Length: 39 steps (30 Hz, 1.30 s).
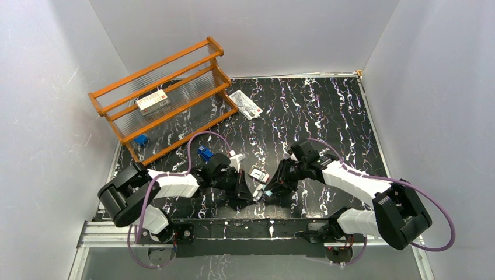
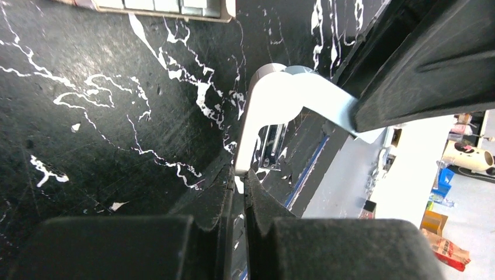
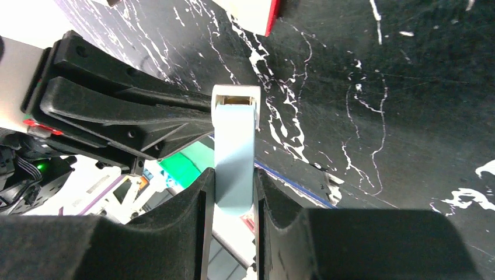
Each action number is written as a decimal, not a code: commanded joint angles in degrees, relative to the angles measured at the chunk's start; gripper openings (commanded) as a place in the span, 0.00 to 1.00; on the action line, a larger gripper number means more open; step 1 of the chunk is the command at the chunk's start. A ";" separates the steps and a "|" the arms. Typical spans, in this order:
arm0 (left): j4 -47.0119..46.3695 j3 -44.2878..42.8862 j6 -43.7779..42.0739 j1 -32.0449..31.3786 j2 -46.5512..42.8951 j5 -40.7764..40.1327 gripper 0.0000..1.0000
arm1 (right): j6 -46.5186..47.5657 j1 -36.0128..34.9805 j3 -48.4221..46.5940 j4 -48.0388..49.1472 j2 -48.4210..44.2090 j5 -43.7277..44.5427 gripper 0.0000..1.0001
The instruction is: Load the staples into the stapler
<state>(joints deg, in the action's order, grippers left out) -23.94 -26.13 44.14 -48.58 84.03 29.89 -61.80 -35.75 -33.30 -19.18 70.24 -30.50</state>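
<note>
Here, at the near edge of the worktop [image 1: 327,116]: right fingers [image 3: 279,204] clamp the pale-blue stapler [image 3: 235,146] by its body, left fingers [image 2: 201,204] pinched shut on its far tip; the staple box [image 1: 260,175] lies just behind.

An orange wooden rack [image 1: 154,68] stands far left on the black marbled table [image 1: 327,116], a red-and-white cardboard box [image 1: 153,102] on what looks like its middle shelf, a flat white printed packet [image 1: 245,105] to its right. Near the front edge, a small red-and-white staple box [image 1: 259,175] lies just behind the pale blue stapler [image 3: 234,157].
</note>
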 commanded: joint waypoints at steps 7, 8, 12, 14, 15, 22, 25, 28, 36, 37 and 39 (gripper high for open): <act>5.46 0.48 -2.68 -2.16 2.37 0.17 0.00 | 1.96 2.85 -0.58 -1.85 0.23 -3.09 0.27; 5.47 0.39 -2.69 -2.22 2.55 0.17 0.00 | 2.14 2.99 -0.50 -1.94 0.37 -2.96 0.28; 5.27 0.21 -2.85 -2.80 3.44 0.36 0.00 | 2.38 3.70 -0.30 -1.73 0.89 -2.48 0.28; 5.39 0.03 -3.08 -2.99 3.80 0.44 0.00 | 2.54 3.98 -0.06 -1.68 1.35 -2.46 0.28; 5.40 -0.04 -3.20 -3.03 3.92 0.43 0.00 | 2.56 4.01 0.10 -1.63 1.52 -2.46 0.28; 5.29 -0.24 -3.41 -3.32 4.68 0.37 0.00 | 2.45 5.14 1.04 -1.12 2.86 -2.77 0.33; 4.38 -0.07 -3.16 -3.53 5.29 0.94 0.00 | 3.77 5.40 0.47 -1.90 3.17 -1.29 0.34; 3.76 -0.06 -3.17 -3.76 5.92 1.31 0.00 | 4.88 6.05 0.07 -1.65 3.97 -0.88 0.33; 4.10 -0.74 -3.50 -4.20 6.95 1.45 0.00 | 6.94 7.22 -0.88 -1.30 7.46 -1.10 0.35; 4.23 -0.76 -3.52 -4.24 7.01 1.32 0.00 | 7.21 7.46 -0.98 -1.29 7.60 -1.07 0.35; 4.49 -0.85 -3.46 -4.25 7.18 1.05 0.00 | 7.60 7.98 -1.20 -1.30 8.07 -1.07 0.35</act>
<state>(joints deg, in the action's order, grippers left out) -24.86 -27.22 43.05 -51.62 89.43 32.99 -56.53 -28.67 -33.17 -21.02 76.86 -34.33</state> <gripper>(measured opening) 0.036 0.353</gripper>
